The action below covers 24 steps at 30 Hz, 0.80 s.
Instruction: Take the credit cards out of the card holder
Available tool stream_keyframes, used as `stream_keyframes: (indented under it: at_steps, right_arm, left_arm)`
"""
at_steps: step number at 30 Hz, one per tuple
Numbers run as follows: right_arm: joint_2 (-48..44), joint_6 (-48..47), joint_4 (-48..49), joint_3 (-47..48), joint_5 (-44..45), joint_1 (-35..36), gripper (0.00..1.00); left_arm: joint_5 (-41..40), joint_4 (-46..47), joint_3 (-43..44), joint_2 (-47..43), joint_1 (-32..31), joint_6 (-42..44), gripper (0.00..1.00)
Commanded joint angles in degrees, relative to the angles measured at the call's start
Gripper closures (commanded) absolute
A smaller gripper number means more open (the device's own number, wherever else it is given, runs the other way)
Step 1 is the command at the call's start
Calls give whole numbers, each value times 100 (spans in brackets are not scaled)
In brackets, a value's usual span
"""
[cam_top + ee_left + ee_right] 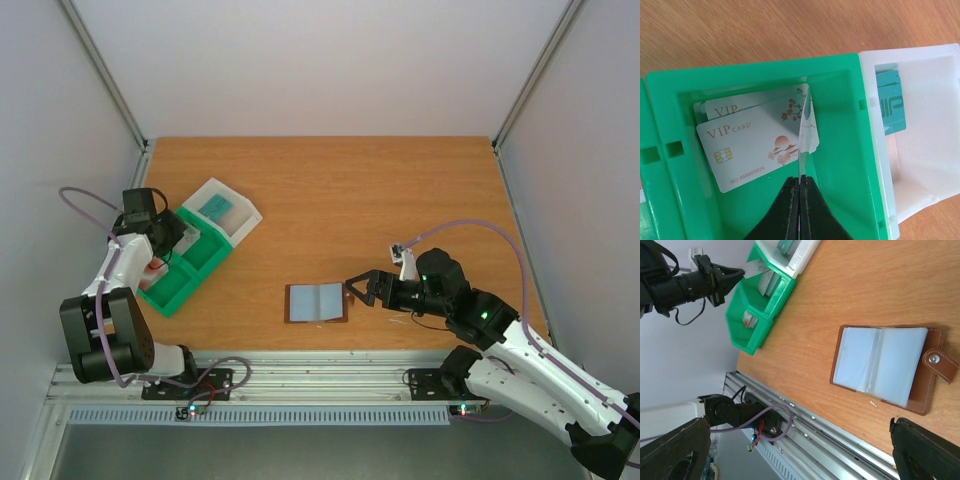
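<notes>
The card holder [317, 303] lies open on the table, brown with grey-blue inner sleeves; it also shows in the right wrist view [885, 367]. My right gripper [356, 290] is open and empty, just right of it, its fingers [927, 450] wide apart. My left gripper [801, 179] is shut on a white patterned card [808, 131], held edge-on over a green tray compartment [840, 150]. Two white VIP cards [752, 145] lie in that compartment. A pale teal card [890, 102] lies in the white box [925, 150]. I see no red card clearly.
The green compartmented tray [185, 270] and the white box [222, 212] stand at the table's left. The left arm [110, 300] leans over the tray. A metal rail [330, 380] runs along the near edge. Walls close in the left, right and back.
</notes>
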Motion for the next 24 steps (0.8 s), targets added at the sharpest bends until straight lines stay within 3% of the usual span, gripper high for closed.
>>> stream_keyframes:
  at_steps: [1, 24]
  right_arm:
    - [-32, -128, -57, 82, 136, 10, 2]
    - [-32, -283, -307, 214, 265, 13, 2]
  left_arm:
    - [-150, 269, 140, 81, 31, 111, 100]
    - [-480, 44, 289, 377, 34, 31, 96]
